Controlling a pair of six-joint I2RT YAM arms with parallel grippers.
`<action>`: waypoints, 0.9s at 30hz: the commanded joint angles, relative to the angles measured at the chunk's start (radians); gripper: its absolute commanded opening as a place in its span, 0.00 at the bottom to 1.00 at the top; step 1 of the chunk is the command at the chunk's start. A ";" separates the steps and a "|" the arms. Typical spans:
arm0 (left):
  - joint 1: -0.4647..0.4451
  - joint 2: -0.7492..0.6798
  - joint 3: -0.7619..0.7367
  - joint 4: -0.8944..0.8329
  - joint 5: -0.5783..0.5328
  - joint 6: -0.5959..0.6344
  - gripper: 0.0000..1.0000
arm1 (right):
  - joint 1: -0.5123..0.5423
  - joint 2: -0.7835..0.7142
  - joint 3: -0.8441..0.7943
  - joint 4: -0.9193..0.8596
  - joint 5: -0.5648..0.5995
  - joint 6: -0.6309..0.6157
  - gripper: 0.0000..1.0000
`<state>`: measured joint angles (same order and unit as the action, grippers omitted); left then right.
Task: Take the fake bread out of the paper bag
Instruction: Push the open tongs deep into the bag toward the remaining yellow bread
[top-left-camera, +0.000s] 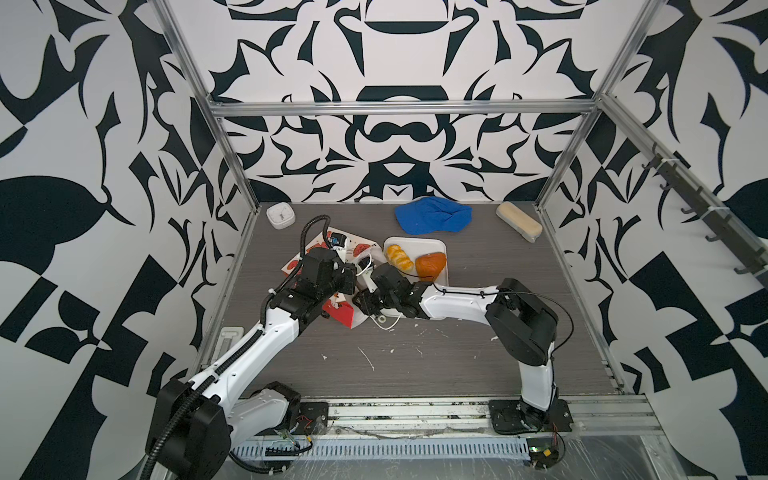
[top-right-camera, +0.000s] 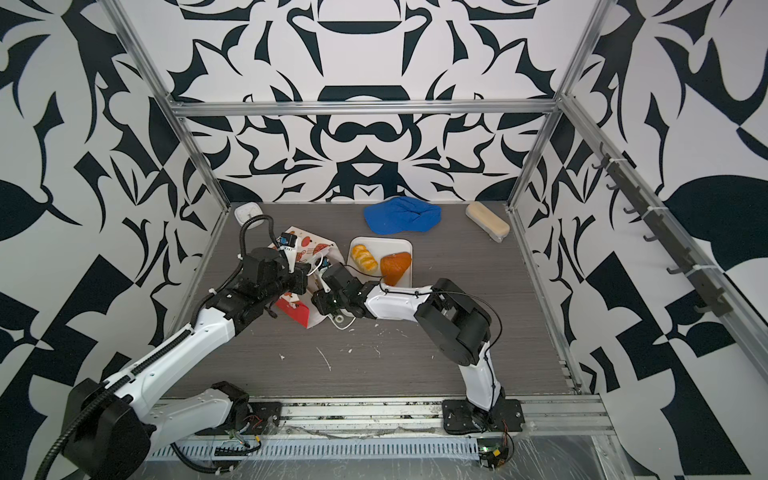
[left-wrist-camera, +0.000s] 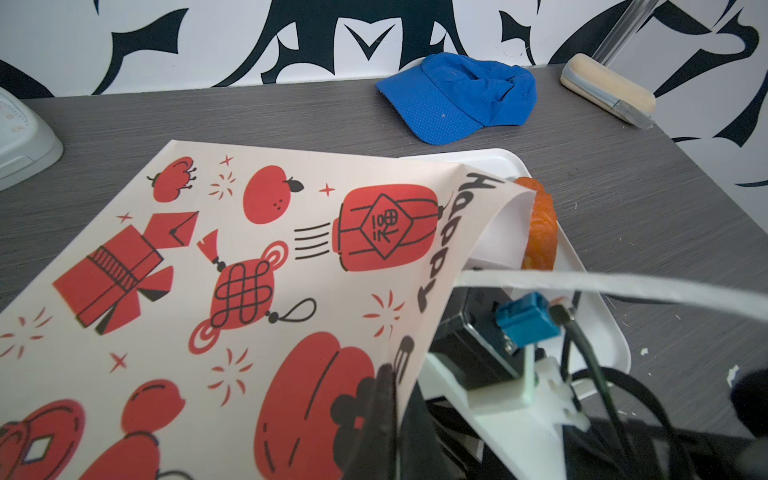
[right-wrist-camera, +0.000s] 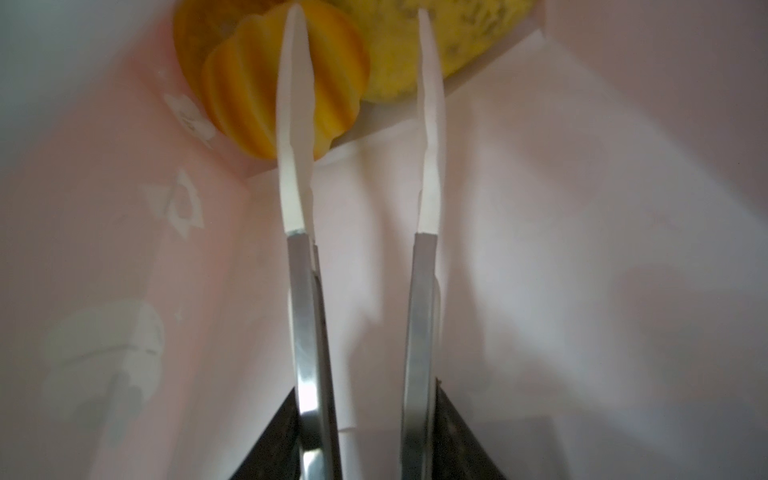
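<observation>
The paper bag (top-left-camera: 338, 312) lies on its side on the table, its red-printed side (left-wrist-camera: 249, 270) filling the left wrist view. My left gripper (left-wrist-camera: 386, 399) is shut on the edge of the bag's mouth and holds it up. In both top views my right arm reaches into the mouth, so its fingers are hidden there. Inside, my right gripper (right-wrist-camera: 359, 16) is open, with an orange-yellow croissant (right-wrist-camera: 245, 83) and a pale yellow pastry (right-wrist-camera: 469, 37) at the far end just past its tips. A braided loaf (top-left-camera: 399, 257) and a brown triangular pastry (top-left-camera: 431, 264) lie on the white tray (top-left-camera: 415, 241).
A blue cap (top-left-camera: 432, 218) and a pale beige block (top-left-camera: 519, 226) lie near the back wall. At the back left corner stands a small white clock (top-left-camera: 280, 216). A white cord handle (top-left-camera: 386, 324) trails on the table under my right wrist. Metal frame posts edge the table.
</observation>
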<state>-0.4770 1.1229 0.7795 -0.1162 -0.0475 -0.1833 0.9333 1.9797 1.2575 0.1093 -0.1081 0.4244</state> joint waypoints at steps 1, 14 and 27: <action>-0.005 -0.029 0.024 0.033 0.056 -0.020 0.05 | 0.001 -0.011 0.037 0.036 0.040 0.001 0.47; -0.005 -0.038 0.021 0.033 0.076 -0.031 0.05 | 0.001 -0.010 0.048 0.014 0.104 -0.017 0.48; -0.005 -0.020 0.010 0.058 0.067 -0.035 0.05 | -0.012 -0.082 -0.066 0.066 0.009 0.099 0.47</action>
<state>-0.4774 1.1122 0.7795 -0.1143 -0.0124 -0.1947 0.9318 1.9591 1.2068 0.1074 -0.0723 0.4698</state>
